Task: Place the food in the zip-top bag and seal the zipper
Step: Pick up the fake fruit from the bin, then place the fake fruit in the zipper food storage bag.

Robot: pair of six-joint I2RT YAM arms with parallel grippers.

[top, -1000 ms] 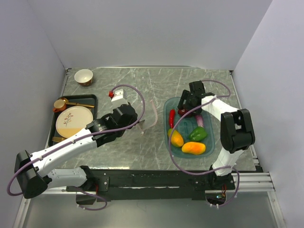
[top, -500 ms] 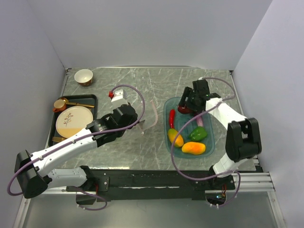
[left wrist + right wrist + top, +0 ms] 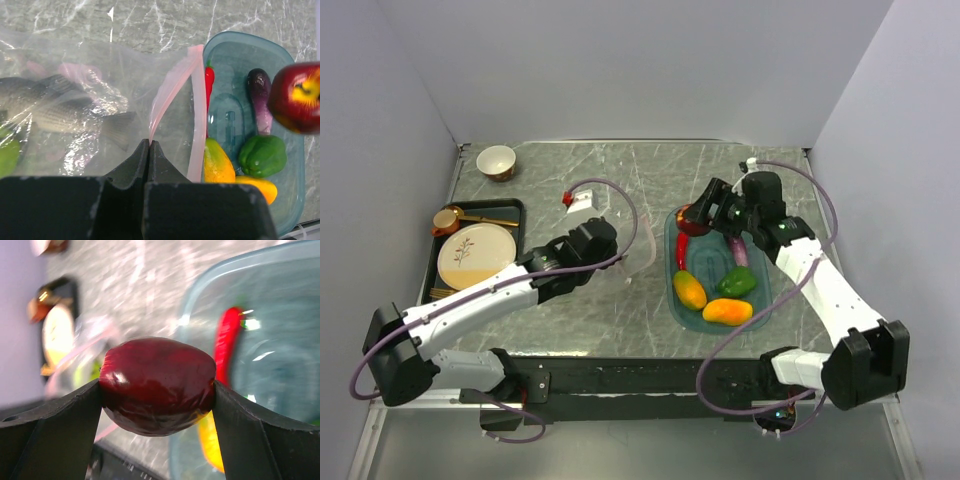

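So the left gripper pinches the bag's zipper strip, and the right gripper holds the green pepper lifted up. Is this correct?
Not quite. The right gripper holds the dark red apple, as the right wrist view shows; the green pepper lies in the teal tray. The left gripper does pinch the zipper strip of the bag.

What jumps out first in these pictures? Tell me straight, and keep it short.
A dark red apple sits clamped between the right arm's fingers, held over the far end of the teal tray. Beside it, the left arm's fingers pinch the pink zipper of the clear zip-top bag, its mouth gaping toward the tray, where a chili, eggplant, green pepper and mangoes lie.
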